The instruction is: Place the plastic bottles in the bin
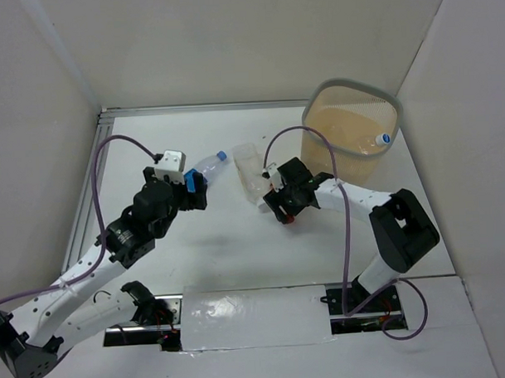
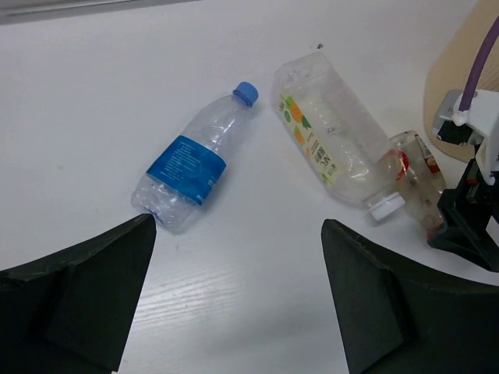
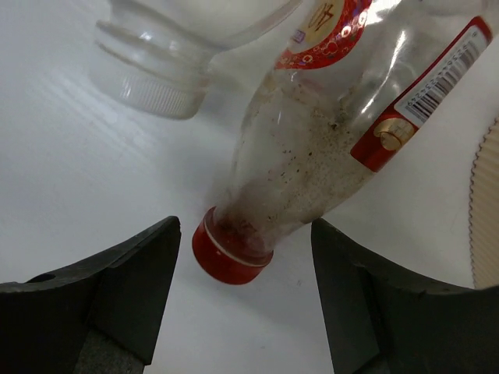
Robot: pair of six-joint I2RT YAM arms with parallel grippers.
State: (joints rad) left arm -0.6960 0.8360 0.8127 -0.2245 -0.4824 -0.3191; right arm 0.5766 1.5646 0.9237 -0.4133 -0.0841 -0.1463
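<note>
Noted left gripper (image 2: 238,227) gaping wide held high, well away from blue-label bottle (image 2: 187,167) lying on counter (image 2: 93,93); right gripper (image 3: 245,226) parted, flanking cap end of red-capped bottle (image 3: 304,164) without contact, near bin (image 1: 341,124)

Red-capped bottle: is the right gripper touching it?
Apart. The right wrist view shows white table between the red-capped bottle and each finger of the open right gripper, a narrow strip on one side and a wider one on the other.
</note>
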